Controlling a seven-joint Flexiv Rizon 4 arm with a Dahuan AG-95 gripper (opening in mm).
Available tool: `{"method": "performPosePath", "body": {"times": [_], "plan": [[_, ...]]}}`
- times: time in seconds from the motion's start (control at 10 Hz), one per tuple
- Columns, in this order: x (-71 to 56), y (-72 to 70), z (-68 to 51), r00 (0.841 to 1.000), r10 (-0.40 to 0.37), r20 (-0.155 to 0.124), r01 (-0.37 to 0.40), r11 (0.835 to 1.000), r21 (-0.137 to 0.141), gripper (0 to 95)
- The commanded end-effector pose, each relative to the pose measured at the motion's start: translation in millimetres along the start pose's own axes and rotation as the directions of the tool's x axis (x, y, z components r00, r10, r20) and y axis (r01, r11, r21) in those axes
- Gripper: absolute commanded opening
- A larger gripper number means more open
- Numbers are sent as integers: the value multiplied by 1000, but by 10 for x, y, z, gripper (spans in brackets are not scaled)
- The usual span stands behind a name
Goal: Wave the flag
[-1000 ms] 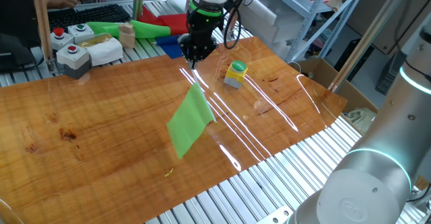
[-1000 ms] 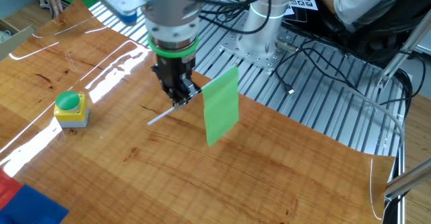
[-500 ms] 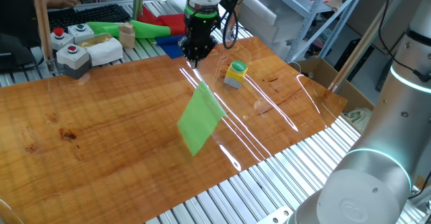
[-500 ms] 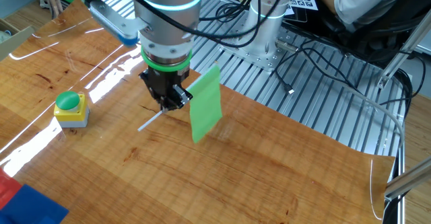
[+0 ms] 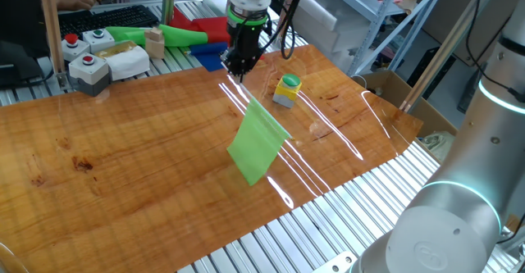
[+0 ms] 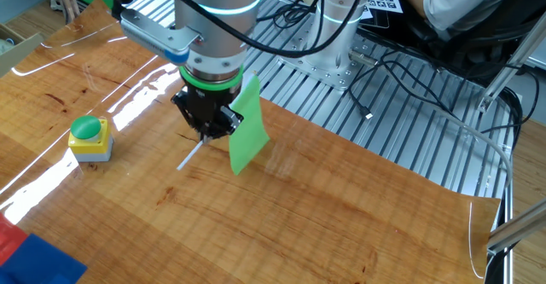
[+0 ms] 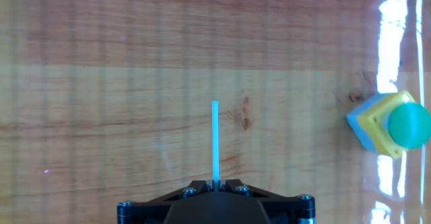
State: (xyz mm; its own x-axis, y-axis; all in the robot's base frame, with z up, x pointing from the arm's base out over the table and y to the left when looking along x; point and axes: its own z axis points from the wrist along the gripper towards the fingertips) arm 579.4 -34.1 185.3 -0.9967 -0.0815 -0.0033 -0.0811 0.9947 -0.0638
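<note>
The flag is a bright green sheet (image 5: 258,142) on a thin white stick. My gripper (image 5: 237,66) is shut on the stick and holds the flag above the wooden table (image 5: 123,158). In the other fixed view the gripper (image 6: 205,131) grips the stick, whose free end (image 6: 188,157) pokes out down and left, and the green sheet (image 6: 246,130) hangs to the right of the hand. In the hand view the stick (image 7: 215,140) runs straight out from between my shut fingertips (image 7: 215,183); the sheet is out of that view.
A yellow box with a green button (image 5: 287,88) stands on the table near the gripper; it also shows in the other fixed view (image 6: 88,136) and in the hand view (image 7: 394,124). Grey button boxes (image 5: 86,60), green cone pieces (image 5: 176,35) and blue and red flat pieces (image 5: 207,50) lie at the back.
The green sheet has swung: to the right in one fixed view, to the left in the other. The gripper has turned and shifted slightly, still holding the stick.
</note>
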Motion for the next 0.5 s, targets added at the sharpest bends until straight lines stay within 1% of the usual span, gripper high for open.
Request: {"method": "performPosePath", "body": {"times": [0.1,0.2,0.5], "plan": [[-2,2,-3,995,98,-5,-98,994,-56,0],[-1,3,0,996,93,-3,-93,994,-50,0],[-11,16,27,995,98,2,-98,994,-53,0]]}}
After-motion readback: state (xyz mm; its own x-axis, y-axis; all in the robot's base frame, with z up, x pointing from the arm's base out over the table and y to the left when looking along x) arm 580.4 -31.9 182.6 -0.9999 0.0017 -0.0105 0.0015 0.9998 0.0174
